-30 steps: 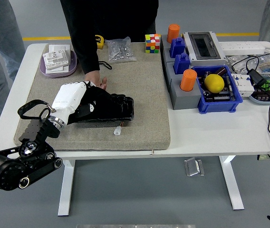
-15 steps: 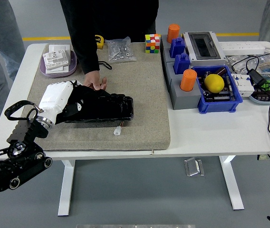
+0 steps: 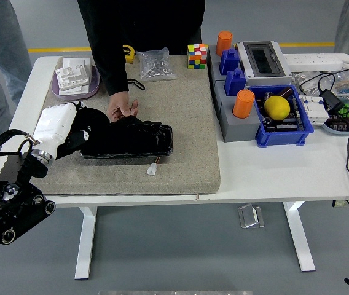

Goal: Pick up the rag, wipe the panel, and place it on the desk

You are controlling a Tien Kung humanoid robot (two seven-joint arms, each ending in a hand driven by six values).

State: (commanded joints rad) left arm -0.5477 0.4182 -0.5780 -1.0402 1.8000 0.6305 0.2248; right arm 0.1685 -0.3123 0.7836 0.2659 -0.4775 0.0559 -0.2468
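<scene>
Nearby, blue bin holds yellow ball.

The left arm is black and made of thick round parts. Small silver circles, like screws, sit on its joints. A black cable loops up near the wrist. A shiny silver ring joins the wrist to the left hand. The back of the hand has a smooth white cover, and the fingers are black. The person across the table wears a black top with a long black sleeve.
</scene>
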